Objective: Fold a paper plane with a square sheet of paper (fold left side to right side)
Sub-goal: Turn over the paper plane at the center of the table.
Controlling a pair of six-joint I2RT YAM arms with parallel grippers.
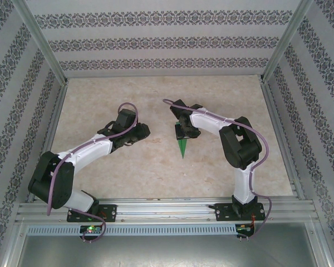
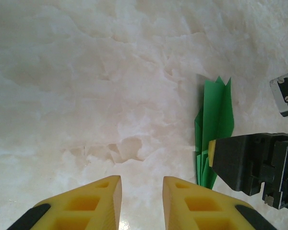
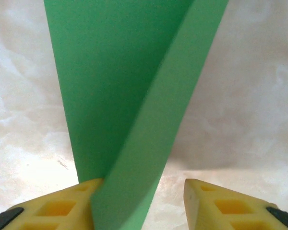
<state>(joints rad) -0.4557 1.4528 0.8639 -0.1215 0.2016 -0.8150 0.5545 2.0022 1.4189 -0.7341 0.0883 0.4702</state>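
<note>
Paper plane [image 1: 182, 148] is on the table [image 1: 156, 178], roughly mid-table and a bit right of centre, between the 2 arms. It's bright green, a slim wedge, and 1 pointed end sticks out toward the arm bases. The other end is hidden under the right gripper [image 1: 186, 132] in the top view. The right wrist view shows the paper running up from between the jaws and widening away from the camera, with 1 raised folded strip crossing diagonally over the flat layer. The paper touches 1 of the right fingers [image 3: 62, 208]. There's bare table showing between the paper and the other finger, so the jaws straddle the plane with slack and aren't pinched on it. The left wrist view shows layered creases and a jagged multi-point edge at 1 end of the plane, with the black body of the right gripper sitting over its side. Left gripper [image 1: 139, 133] is just to the left of the plane, apart from it, with no contact. The left fingers [image 2: 93, 203] are parted with a clear gap, nothing between them, only marble-pattern table under them. Both arms are bent in toward the middle of the table.
</note>
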